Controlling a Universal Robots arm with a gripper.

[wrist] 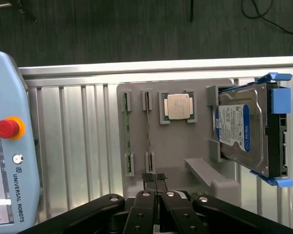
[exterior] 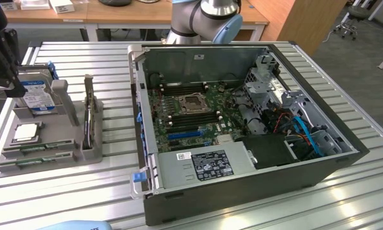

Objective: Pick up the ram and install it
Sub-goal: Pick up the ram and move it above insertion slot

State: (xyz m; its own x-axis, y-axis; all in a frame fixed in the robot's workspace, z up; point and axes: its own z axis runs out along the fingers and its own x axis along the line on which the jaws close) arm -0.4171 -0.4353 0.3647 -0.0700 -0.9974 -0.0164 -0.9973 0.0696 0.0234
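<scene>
Two ram sticks stand on edge in slots of the grey parts tray. One green ram stick is farther from the gripper line, the other ram stick runs straight toward my fingertips. In the exterior view both ram sticks lie at the tray's near end. My gripper hovers above the tray with its black fingers pressed together and nothing between them. It appears as a dark shape, the gripper, at the exterior view's left, over the hard drive end.
The tray also holds a square silver processor, a hard drive with a blue label and an upright card. The open computer case with its motherboard fills the exterior view's middle. A teach pendant lies beside the tray.
</scene>
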